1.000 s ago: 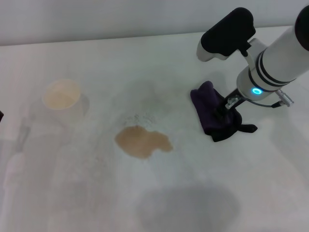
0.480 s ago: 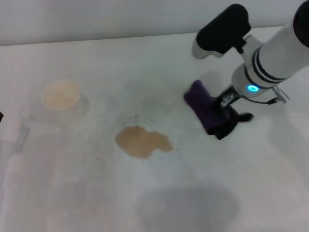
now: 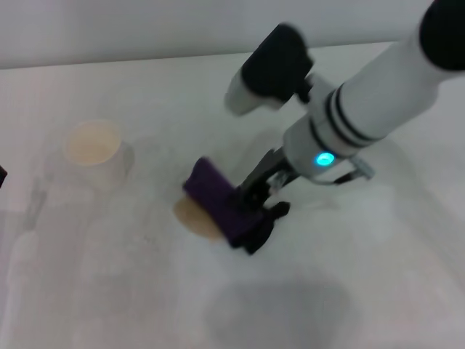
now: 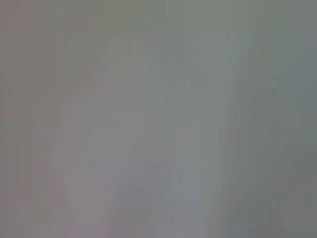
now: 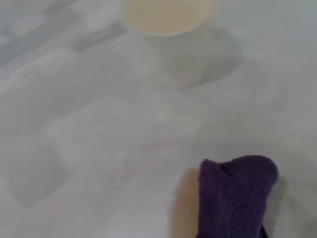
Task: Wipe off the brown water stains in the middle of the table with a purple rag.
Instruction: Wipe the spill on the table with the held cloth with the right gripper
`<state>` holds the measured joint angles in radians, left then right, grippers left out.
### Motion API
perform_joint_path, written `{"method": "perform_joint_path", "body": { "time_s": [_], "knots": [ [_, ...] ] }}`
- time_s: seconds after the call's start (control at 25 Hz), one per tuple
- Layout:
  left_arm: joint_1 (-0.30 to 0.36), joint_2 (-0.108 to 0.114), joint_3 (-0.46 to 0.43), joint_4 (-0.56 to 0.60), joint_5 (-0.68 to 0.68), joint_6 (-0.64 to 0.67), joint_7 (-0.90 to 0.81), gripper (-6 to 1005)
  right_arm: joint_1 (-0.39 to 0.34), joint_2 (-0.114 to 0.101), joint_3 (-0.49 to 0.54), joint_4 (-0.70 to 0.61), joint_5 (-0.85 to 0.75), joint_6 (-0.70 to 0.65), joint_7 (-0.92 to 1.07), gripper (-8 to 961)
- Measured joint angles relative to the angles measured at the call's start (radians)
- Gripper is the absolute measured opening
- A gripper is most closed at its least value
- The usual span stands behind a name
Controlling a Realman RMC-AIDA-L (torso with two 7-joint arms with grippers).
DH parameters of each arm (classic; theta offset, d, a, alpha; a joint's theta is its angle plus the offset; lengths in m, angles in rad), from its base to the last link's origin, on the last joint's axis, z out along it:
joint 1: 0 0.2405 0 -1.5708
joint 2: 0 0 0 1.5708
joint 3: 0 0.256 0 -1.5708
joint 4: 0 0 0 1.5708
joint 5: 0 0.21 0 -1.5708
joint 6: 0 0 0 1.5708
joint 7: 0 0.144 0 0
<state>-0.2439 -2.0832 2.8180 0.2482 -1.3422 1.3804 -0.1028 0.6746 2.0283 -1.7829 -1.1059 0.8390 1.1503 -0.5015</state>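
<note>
Head view: my right gripper (image 3: 254, 198) is low over the middle of the table (image 3: 378, 291), fingers clamped on the rag (image 3: 221, 203). The rag is held over the stain (image 3: 190, 213), covering most of it; only a tan sliver shows at the rag's left edge. A black tail of the rag sticks out toward the right, just below the gripper. My right arm comes in from the upper right, with a lit blue ring near the wrist. The cup (image 3: 93, 149) stands well to the left of the stain, apart from it, tan inside. My left arm is barely in view, just a dark bit at the far left edge; its gripper is out of sight.

Left wrist view: plain grey blur, nothing I can make out.

Right wrist view: the rag (image 5: 233, 196) fills the lower corner, bunched, held just above the table (image 5: 74, 148). A strip of the stain (image 5: 184, 208) shows right beside the rag. The cup (image 5: 166, 15) is at the far side, well apart from the rag, cut off by the frame. My own fingers don't show here.
</note>
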Motion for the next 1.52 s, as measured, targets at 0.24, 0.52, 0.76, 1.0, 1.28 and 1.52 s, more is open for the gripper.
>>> {"method": "perform_joint_path", "body": {
  "time_s": [0.24, 0.52, 0.76, 1.0, 1.28, 1.52],
  "knots": [
    [-0.005, 0.0, 0.0, 0.002, 0.0, 0.0, -0.001, 887, 0.005, 0.0, -0.152, 0.022, 0.047, -0.125, 0.0, 90],
    [-0.015, 0.001, 0.001, -0.006, 0.0, -0.005, -0.103, 888, 0.005, 0.0, -0.238, 0.072, 0.13, -0.28, -0.018, 90],
    [-0.015, 0.001, 0.002, -0.017, 0.0, -0.012, -0.114, 888, 0.015, 0.0, -0.256, 0.128, 0.145, -0.379, -0.029, 89],
    [-0.014, 0.002, 0.001, -0.02, 0.0, -0.012, -0.115, 888, 0.026, -0.007, -0.199, 0.189, 0.104, -0.426, -0.024, 88],
    [-0.013, 0.002, 0.0, -0.021, 0.0, -0.012, -0.115, 888, 0.011, -0.008, -0.1, 0.195, 0.039, -0.408, -0.006, 88],
    [-0.016, 0.002, 0.0, -0.021, -0.001, -0.012, -0.115, 887, 0.047, -0.001, -0.192, 0.187, 0.11, -0.382, -0.004, 88]
  ]
}}
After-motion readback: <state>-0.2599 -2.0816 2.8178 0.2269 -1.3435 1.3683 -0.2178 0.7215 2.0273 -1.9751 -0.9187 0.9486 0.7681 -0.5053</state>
